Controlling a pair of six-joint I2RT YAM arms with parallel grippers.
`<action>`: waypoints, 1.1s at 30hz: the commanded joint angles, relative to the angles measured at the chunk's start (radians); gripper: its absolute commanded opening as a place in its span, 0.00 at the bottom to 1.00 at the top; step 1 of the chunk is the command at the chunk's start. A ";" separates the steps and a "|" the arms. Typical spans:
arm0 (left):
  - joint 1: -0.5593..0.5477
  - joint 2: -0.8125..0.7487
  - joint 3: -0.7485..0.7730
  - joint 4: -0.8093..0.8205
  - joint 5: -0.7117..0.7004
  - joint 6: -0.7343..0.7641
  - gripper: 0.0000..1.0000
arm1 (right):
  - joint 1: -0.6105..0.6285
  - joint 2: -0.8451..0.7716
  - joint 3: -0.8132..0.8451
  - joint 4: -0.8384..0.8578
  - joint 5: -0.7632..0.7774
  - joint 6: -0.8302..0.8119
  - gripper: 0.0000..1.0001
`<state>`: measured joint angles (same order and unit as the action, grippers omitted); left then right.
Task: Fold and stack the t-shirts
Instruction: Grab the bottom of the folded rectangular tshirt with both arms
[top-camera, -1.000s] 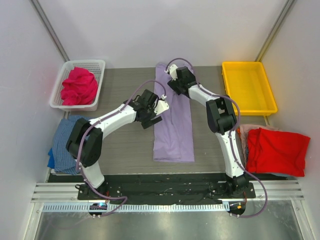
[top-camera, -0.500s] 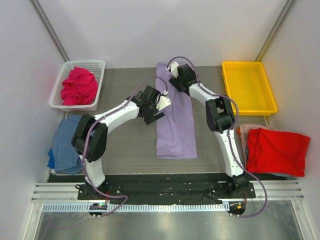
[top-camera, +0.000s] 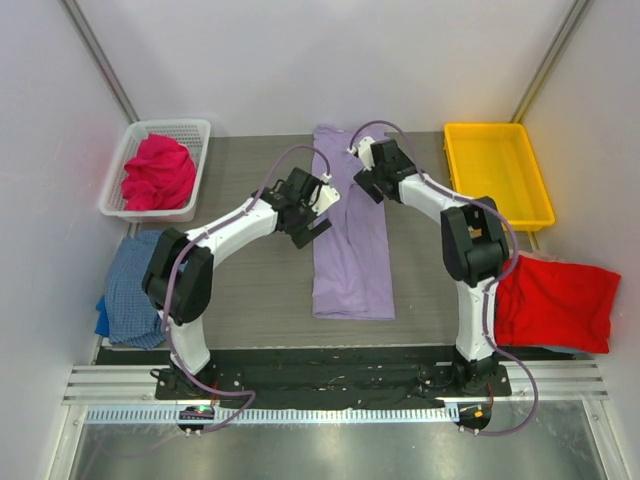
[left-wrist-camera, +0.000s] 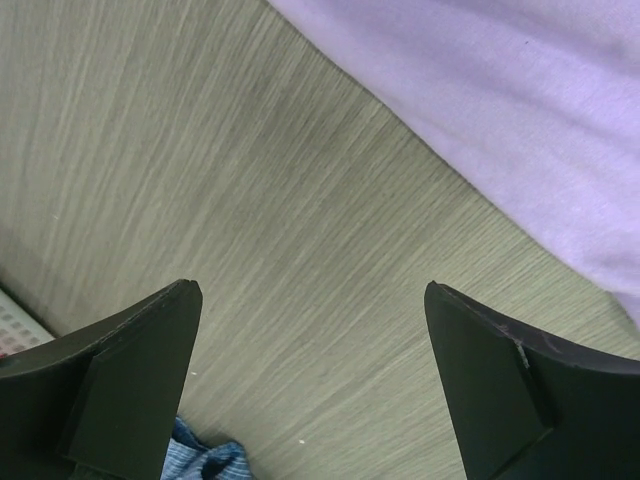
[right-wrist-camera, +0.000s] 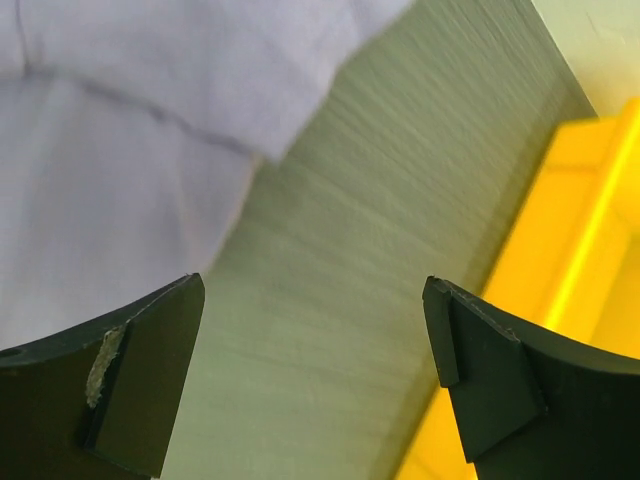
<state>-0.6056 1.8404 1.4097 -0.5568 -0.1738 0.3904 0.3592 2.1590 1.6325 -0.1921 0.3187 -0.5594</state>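
Observation:
The lavender t-shirt (top-camera: 350, 240) lies on the table as a long narrow folded strip. It also shows in the left wrist view (left-wrist-camera: 520, 110) and the right wrist view (right-wrist-camera: 130, 150). My left gripper (top-camera: 322, 208) is open and empty just left of the strip. My right gripper (top-camera: 362, 172) is open and empty at the strip's upper right. The magenta-pink t-shirt (top-camera: 158, 174) is bunched in the white mesh basket (top-camera: 196, 128). The blue checked t-shirt (top-camera: 128, 290) lies at the left edge. The red t-shirt (top-camera: 555, 303) lies at the right.
The yellow plastic tray (top-camera: 497, 172) stands at the back right and shows in the right wrist view (right-wrist-camera: 590, 250). A corner of the blue checked cloth (left-wrist-camera: 205, 457) shows below my left fingers. White walls close the table on three sides.
The right gripper has moved right, to the edge of the lavender strip. The strip shifted slightly right, and its far end now lies less covered.

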 joint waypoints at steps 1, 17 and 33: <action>0.012 -0.063 0.028 -0.057 0.054 -0.099 1.00 | 0.015 -0.233 -0.141 -0.009 0.013 0.047 1.00; -0.025 -0.296 -0.296 -0.107 0.631 -0.019 1.00 | 0.184 -0.950 -0.810 -0.357 -0.133 0.108 0.84; -0.172 -0.191 -0.407 -0.055 0.689 -0.077 0.93 | 0.376 -1.044 -0.925 -0.423 -0.190 0.101 0.74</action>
<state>-0.7692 1.6394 1.0023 -0.6628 0.5087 0.3416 0.7082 1.1152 0.7029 -0.6170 0.1310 -0.4553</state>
